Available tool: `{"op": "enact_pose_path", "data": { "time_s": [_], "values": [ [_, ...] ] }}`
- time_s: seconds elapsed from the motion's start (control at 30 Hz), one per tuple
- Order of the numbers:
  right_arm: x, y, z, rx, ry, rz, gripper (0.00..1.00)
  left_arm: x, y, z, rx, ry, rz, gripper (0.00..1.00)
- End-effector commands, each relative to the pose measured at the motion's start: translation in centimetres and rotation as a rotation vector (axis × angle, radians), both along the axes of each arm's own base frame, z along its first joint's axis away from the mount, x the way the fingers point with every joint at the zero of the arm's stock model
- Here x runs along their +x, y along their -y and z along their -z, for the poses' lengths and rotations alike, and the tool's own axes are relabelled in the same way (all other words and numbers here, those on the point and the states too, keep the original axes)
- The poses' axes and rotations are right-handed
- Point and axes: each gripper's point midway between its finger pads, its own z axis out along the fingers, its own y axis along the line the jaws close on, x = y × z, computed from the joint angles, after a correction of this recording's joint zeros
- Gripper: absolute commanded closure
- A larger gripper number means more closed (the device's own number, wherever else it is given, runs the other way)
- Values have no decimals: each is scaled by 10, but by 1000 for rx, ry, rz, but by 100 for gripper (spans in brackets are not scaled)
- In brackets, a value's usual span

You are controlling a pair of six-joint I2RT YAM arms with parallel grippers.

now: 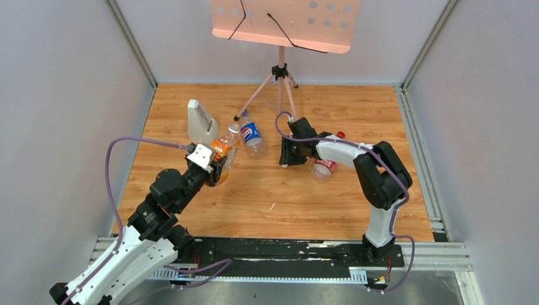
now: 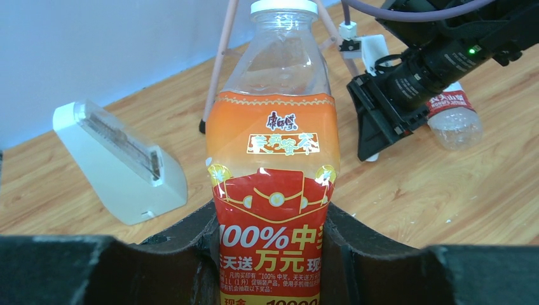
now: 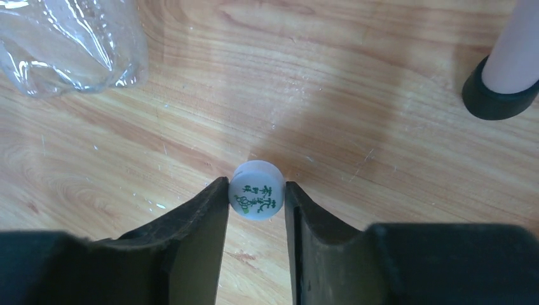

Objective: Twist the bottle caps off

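Observation:
My left gripper [image 1: 219,166] is shut on the squat orange-labelled bottle [image 2: 273,165] and holds it near its base, tilted up off the table [image 1: 224,147]. Its white top [image 2: 283,6] is cut by the frame edge. My right gripper [image 3: 256,206] is opening around a white cap [image 3: 256,190] with green print, between the fingertips just above the wood. In the top view the right gripper [image 1: 287,162] points down at mid-table. The Pepsi bottle [image 1: 252,135] lies with its blue cap [image 1: 244,115] on. The red-labelled bottle [image 1: 323,168] with its red cap [image 1: 341,135] lies under the right arm.
A pale grey upright block [image 1: 201,122] stands just behind the left gripper. A music stand's tripod legs [image 1: 279,89] stand at the back centre, one foot [image 3: 499,95] close to the right gripper. Grey walls close in both sides.

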Motion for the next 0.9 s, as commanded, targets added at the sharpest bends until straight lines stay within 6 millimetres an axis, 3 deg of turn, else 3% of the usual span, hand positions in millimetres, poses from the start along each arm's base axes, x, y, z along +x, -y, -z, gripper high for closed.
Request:
{"op": "enact_pose_path", "data": {
  "time_s": [0.0, 0.17, 0.53, 0.63, 0.87],
  "values": [
    [15, -3, -7, -3, 34, 29, 58, -1, 16, -12, -52, 21, 65, 99],
    [15, -2, -8, -3, 38, 31, 48, -1, 28, -10, -48, 8, 119, 99],
    [14, 2, -28, 10, 83, 41, 44, 1, 39, -7, -51, -9, 154, 99],
    [9, 1, -51, 58, 111, 20, 44, 0, 38, -7, -50, -6, 153, 99],
    [-11, 6, -148, 269, 276, -2, 41, 0, 42, -4, -54, -6, 174, 99]
  ]
}}
